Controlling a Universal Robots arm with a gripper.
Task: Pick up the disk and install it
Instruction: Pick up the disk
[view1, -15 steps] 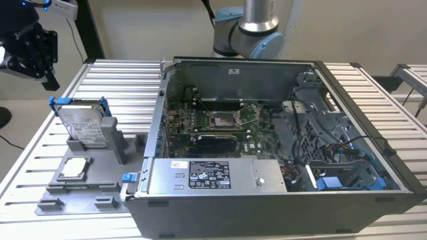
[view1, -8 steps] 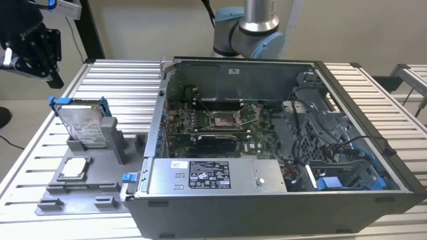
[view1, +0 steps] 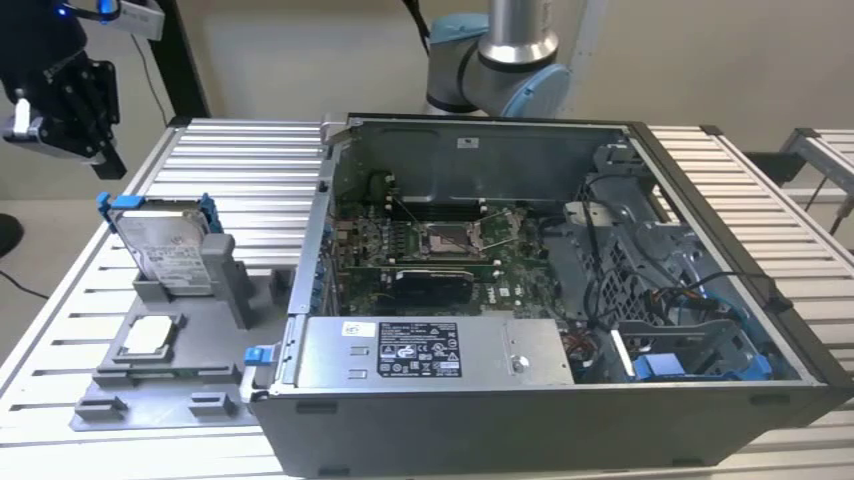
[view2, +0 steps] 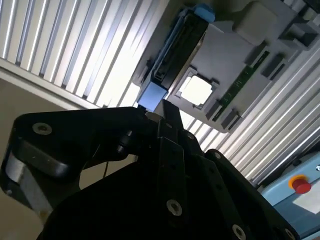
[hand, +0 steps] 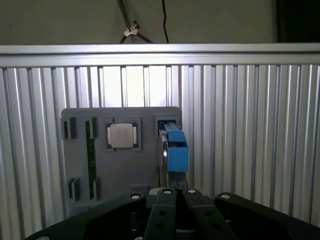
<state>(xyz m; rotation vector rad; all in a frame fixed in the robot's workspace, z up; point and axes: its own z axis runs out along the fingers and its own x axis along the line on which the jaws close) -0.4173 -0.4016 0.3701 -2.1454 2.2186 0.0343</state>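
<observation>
The disk (view1: 167, 245) stands on edge in a slot of the grey holder (view1: 200, 365) on the slatted table, at the exterior view's left. It is silver with a white label and sits in a blue carrier frame. In both wrist views it is edge-on, as a blue tab (view2: 150, 95) and a blue end (hand: 176, 150). My black gripper (view1: 74, 140) hangs high above and behind the disk, well apart from it. Its fingers (hand: 167, 200) lie together with nothing between them, and their tips (view2: 159, 117) line up with the disk's blue end.
A square silver chip (view1: 147, 335) lies in the holder beside the disk. The open computer case (view1: 307, 290) lies at the right, with a labelled silver box (view1: 427, 350) at its front and a blue-trimmed bay (view1: 667, 365). A red stop button (view2: 301, 185) is on a pale box.
</observation>
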